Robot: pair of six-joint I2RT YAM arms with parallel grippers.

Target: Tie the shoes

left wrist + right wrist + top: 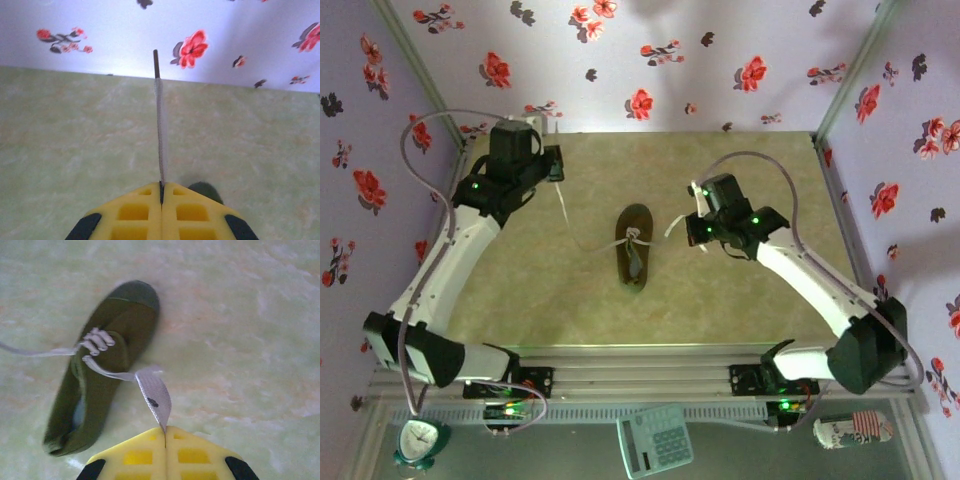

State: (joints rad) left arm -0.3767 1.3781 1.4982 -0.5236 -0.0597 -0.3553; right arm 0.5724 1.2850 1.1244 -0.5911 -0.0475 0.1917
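Olive-green low-top sneaker (636, 245) — we are pinching its white laces (152, 390), left gripper (161, 189) and right gripper (165, 432) each fully closed on one.

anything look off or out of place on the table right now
Nothing spilled or damaged. The sneaker sits upright; its white laces are stretched to either side, one end clamped by the left gripper, the other by the right gripper, jaws shut. That fits tying, not a fault.

Bright, even light, soft faint shadows, mild blur on the right wrist view's shoe (100, 390).
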